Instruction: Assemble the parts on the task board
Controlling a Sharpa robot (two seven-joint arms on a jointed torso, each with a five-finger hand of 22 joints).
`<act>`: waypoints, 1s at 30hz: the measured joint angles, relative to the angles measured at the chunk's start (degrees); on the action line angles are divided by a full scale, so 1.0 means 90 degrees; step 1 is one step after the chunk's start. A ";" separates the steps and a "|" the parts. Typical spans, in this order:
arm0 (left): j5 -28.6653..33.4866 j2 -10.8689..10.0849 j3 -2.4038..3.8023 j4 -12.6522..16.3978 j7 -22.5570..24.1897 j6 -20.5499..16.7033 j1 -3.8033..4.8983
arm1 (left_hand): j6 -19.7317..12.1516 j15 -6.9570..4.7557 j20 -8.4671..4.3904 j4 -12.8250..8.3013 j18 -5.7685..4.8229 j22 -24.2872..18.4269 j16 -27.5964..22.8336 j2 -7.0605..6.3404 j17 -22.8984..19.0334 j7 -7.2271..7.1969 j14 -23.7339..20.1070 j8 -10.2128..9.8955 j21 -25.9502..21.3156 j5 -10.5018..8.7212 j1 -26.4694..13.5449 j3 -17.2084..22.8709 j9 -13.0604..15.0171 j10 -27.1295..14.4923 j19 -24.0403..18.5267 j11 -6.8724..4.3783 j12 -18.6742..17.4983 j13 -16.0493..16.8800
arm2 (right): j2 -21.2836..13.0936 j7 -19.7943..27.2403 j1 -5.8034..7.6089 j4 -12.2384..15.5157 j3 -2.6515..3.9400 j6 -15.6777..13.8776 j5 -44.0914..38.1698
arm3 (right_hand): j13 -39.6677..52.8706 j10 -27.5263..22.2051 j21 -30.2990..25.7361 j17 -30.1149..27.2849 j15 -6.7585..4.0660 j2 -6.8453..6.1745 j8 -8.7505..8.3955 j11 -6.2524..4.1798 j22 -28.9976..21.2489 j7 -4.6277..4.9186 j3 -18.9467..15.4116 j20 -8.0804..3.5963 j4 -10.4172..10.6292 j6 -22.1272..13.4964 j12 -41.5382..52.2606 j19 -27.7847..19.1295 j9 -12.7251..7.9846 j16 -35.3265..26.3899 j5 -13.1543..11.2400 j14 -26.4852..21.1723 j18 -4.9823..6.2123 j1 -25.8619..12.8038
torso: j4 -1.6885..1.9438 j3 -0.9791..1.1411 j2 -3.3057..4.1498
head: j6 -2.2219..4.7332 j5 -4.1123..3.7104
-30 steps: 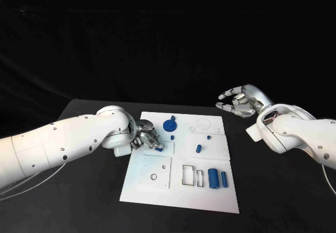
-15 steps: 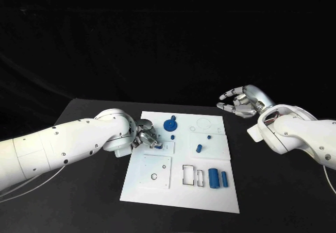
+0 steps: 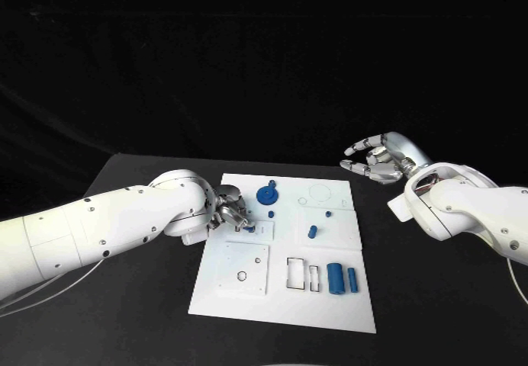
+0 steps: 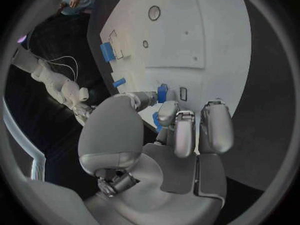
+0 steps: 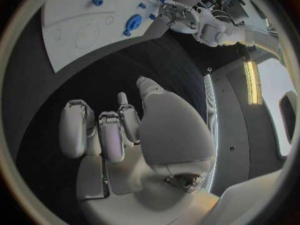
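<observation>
The white task board [image 3: 330,313] lies in the middle of the table. My left hand [image 3: 232,214] rests at its left edge and pinches a small blue part [image 3: 249,227] between thumb and fingers; the left wrist view shows that part [image 4: 155,121] behind the fingertips, just over the board [image 4: 212,40]. A small blue peg [image 4: 162,92] stands beside a rectangular slot close by. A large round blue part [image 3: 265,197] sits near the board's far edge. My right hand [image 3: 378,158] hovers off the far right corner, fingers apart, holding nothing.
A blue block [image 3: 334,279] and a blue cylinder [image 3: 352,280] lie near the board's front right, next to an outlined slot [image 3: 298,275]. Two small blue pieces [image 3: 313,232] [image 3: 326,216] sit mid-board. Bare black table [image 3: 132,320] surrounds the board.
My left hand has crept a little toward the board's far side, carrying the small blue part with it. The right hand has stayed almost still.
</observation>
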 measured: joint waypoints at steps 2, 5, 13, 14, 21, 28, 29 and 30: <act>-0.0026 0.0031 0.0000 -0.0018 -0.0001 0.0002 -0.0001 | 0.0000 0.0000 0.0000 0.0000 -0.0001 0.0000 0.0000 -0.0008 0.0000 0.0000 0.0000 -0.0001 -0.0002 0.0000 -0.0008 0.0000 0.0157 0.0000 0.0000 0.0000 0.0000 0.0000 | 0.0003 0.0000 -0.0002 -0.0001 0.0000 0.0000 0.0000 | 0.0000 0.0000 0.0000 0.0000 0.0000 0.0000 0.0000 0.0000 0.0000 0.0000 0.0000 0.0000 0.0000 0.0000 0.0000 0.0000 0.0000 0.0000 0.0000 0.0000 0.0000 0.0000 | 0.0001 -0.0001 0.0000 | -0.0002 0.0002; -0.0062 0.0065 0.0000 -0.0040 -0.0002 0.0005 -0.0005 | 0.0000 0.0000 0.0000 0.0000 -0.0001 0.0002 0.0000 -0.0008 0.0000 0.0000 0.0000 0.0000 -0.0002 0.0000 -0.0008 0.0000 0.0161 0.0000 0.0000 0.0000 0.0000 0.0006 | 0.0004 0.0000 -0.0004 -0.0002 -0.0001 0.0000 0.0001 | 0.0000 0.0000 0.0000 0.0000 0.0000 0.0000 0.0000 0.0000 0.0000 0.0000 0.0000 0.0000 0.0000 0.0000 0.0000 0.0000 0.0000 0.0000 0.0000 0.0000 0.0000 0.0000 | 0.0000 0.0000 0.0000 | -0.0004 0.0005; -0.0193 0.0124 -0.0002 -0.0087 -0.0003 0.0006 -0.0017 | 0.0001 0.0000 0.0000 0.0000 -0.0001 0.0007 0.0000 -0.0025 0.0000 0.0001 0.0000 0.0027 -0.0002 0.0025 -0.0025 0.0000 0.0164 -0.0001 0.0000 0.0001 0.0000 0.0007 | 0.0004 0.0000 -0.0010 -0.0005 -0.0001 0.0000 0.0002 | -0.0001 0.0000 0.0000 0.0000 0.0000 0.0000 0.0000 0.0000 -0.0001 0.0000 0.0000 0.0000 0.0000 0.0000 0.0000 0.0000 0.0000 0.0000 0.0000 0.0000 0.0000 0.0000 | -0.0008 0.0000 0.0000 | -0.0010 -0.0001; -0.0211 0.0127 -0.0002 -0.0089 -0.0004 0.0008 -0.0017 | 0.0002 0.0000 0.0000 -0.0001 0.0000 0.0008 0.0000 -0.0025 0.0000 0.0002 0.0000 0.0028 -0.0002 0.0026 -0.0025 0.0000 0.0165 -0.0001 0.0000 0.0001 0.0000 0.0008 | 0.0003 0.0000 -0.0010 -0.0006 -0.0002 0.0000 0.0002 | -0.0001 0.0000 0.0000 0.0000 0.0000 0.0000 0.0000 0.0000 -0.0001 0.0000 0.0000 0.0000 0.0000 0.0000 0.0000 0.0000 0.0000 0.0000 0.0000 0.0000 0.0000 0.0000 | -0.0009 -0.0001 0.0000 | -0.0010 -0.0001; -0.0294 0.0127 -0.0002 -0.0094 -0.0008 0.0074 -0.0019 | 0.0011 0.0000 0.0000 -0.0034 0.0000 0.0015 0.0000 -0.0050 0.0000 0.0008 0.0000 0.0028 0.0021 0.0027 -0.0050 0.0034 0.0167 0.0013 0.0000 -0.0013 0.0000 0.0016 | 0.0000 -0.0001 -0.0012 -0.0009 -0.0003 0.0000 0.0003 | -0.0001 0.0000 0.0000 -0.0001 0.0000 0.0000 0.0000 0.0000 -0.0001 0.0000 0.0000 0.0000 0.0000 0.0000 0.0000 0.0000 0.0000 0.0000 0.0000 0.0000 0.0000 0.0000 | -0.0003 0.0000 -0.0005 | -0.0029 -0.0015; -0.0363 0.0127 0.0001 -0.0099 -0.0011 0.0201 -0.0019 | 0.0012 -0.0016 0.0000 -0.0035 0.0000 0.0037 0.0000 -0.0075 0.0000 0.0008 0.0016 0.0024 0.0021 0.0074 -0.0076 0.0034 0.0170 0.0022 0.0000 -0.0022 0.0000 -0.0014 | 0.0001 -0.0003 -0.0015 -0.0012 -0.0004 0.0001 0.0004 | -0.0002 0.0000 0.0000 -0.0001 0.0000 0.0000 0.0000 0.0000 -0.0001 0.0000 0.0000 0.0000 0.0000 0.0000 0.0000 0.0000 0.0000 0.0000 0.0000 0.0000 0.0000 0.0000 | 0.0000 0.0000 -0.0007 | -0.0040 -0.0015; -0.0375 0.0127 0.0002 -0.0100 -0.0011 0.0219 -0.0018 | 0.0012 -0.0017 0.0000 -0.0034 -0.0001 0.0037 0.0000 -0.0076 0.0000 0.0008 0.0017 0.0024 0.0021 0.0074 -0.0076 0.0034 0.0171 0.0022 0.0000 -0.0022 0.0000 -0.0014 | 0.0001 -0.0003 -0.0015 -0.0013 -0.0005 0.0001 0.0004 | -0.0002 0.0000 0.0000 -0.0001 0.0000 0.0000 0.0000 0.0000 -0.0002 0.0000 0.0000 0.0000 0.0000 0.0000 0.0000 0.0000 0.0000 0.0000 0.0000 0.0000 0.0000 0.0000 | 0.0000 0.0000 -0.0007 | -0.0041 -0.0014; -0.0382 0.0128 0.0003 -0.0100 -0.0011 0.0231 -0.0017 | 0.0012 -0.0023 0.0000 -0.0035 -0.0001 0.0037 0.0000 -0.0082 0.0000 0.0008 0.0023 0.0024 0.0021 0.0075 -0.0083 0.0034 0.0171 0.0022 0.0000 -0.0022 0.0000 -0.0014 | 0.0001 -0.0003 -0.0015 -0.0013 -0.0005 0.0001 0.0004 | -0.0002 0.0000 0.0000 -0.0001 0.0000 0.0000 0.0000 0.0000 -0.0002 0.0000 0.0000 0.0000 0.0000 0.0000 0.0000 0.0000 0.0000 0.0000 0.0000 0.0000 0.0000 0.0000 | 0.0000 -0.0001 -0.0007 | -0.0042 -0.0013</act>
